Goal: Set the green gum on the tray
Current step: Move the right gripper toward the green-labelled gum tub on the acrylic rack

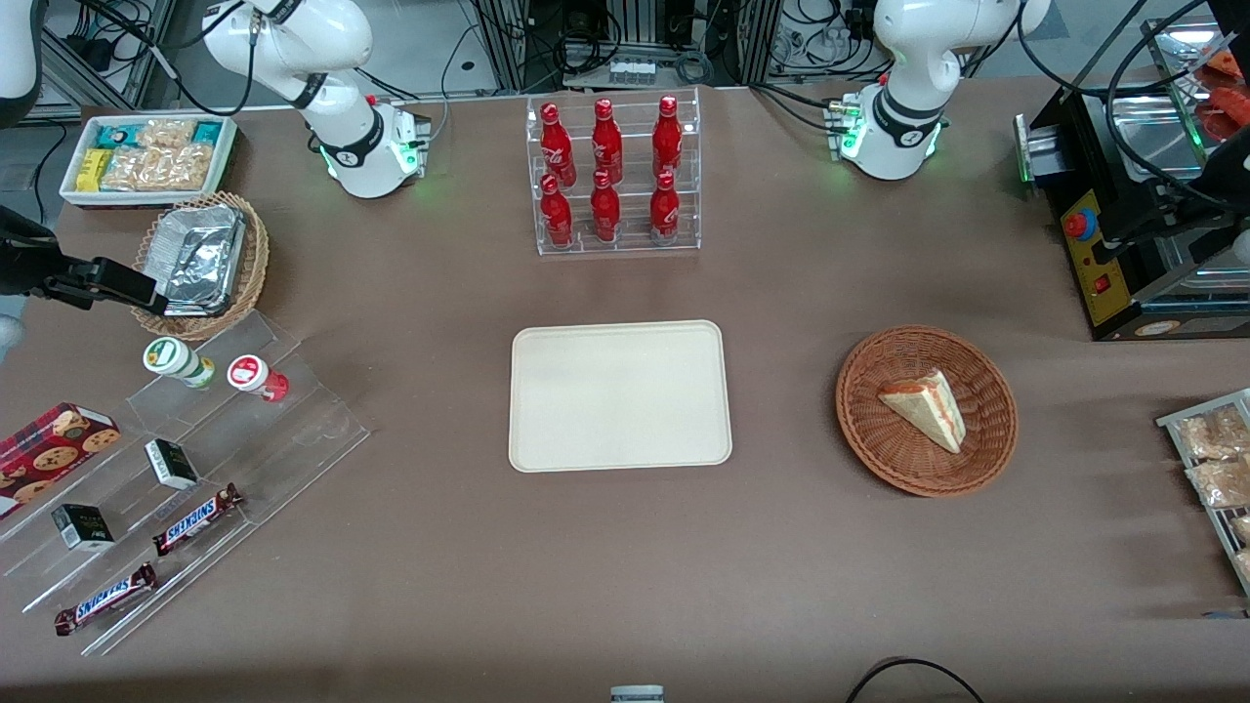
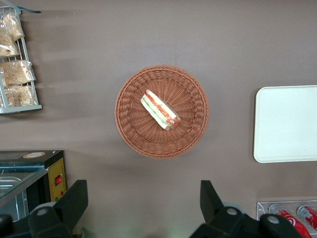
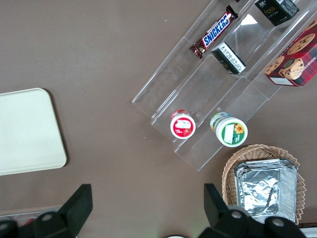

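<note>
Only legible writing: Snickers bars [image 1: 197,518] on clear stand [image 1: 293,430]. Green gum [image 3: 228,129] there too; tray [image 1: 619,395] bare. Gripper [image 3: 144,204] above, wide open, holding nothing.

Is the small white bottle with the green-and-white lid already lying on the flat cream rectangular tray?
No: the green-lidded white bottle stands on the clear acrylic step shelf, the cream tray is bare, and the open gripper hovers above.

My gripper [image 3: 143,206]: only the two finger stubs show in wrist view, bases cut off by the edge; in front view the arm runs off frame. Cookie box [image 3: 293,62] cropped by the edge, same for the black box [image 3: 277,10]. Green gum [image 1: 178,360] label too small to read. Foil tray [image 3: 267,191] partly cut off.
</note>
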Robot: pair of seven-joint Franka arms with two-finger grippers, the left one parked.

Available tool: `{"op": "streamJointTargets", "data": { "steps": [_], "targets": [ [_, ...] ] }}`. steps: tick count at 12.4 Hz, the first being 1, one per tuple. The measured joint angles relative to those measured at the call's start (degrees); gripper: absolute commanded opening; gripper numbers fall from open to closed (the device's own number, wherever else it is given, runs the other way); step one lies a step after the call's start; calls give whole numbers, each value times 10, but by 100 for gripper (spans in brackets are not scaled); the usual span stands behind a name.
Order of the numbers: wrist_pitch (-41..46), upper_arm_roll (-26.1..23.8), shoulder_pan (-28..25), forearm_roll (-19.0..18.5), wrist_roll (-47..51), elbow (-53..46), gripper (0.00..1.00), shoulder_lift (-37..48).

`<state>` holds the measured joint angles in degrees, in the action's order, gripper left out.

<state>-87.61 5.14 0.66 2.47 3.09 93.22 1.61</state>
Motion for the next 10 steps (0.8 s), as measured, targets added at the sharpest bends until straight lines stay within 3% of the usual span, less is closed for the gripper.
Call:
{"op": "streamJointTargets", "data": {
  "steps": [6,10],
  "targets": [
    [-9,-1,-1,-20,1,3,100,-7],
    [-100,5,5,-21,-57,77,100,-12]
  ]
}}
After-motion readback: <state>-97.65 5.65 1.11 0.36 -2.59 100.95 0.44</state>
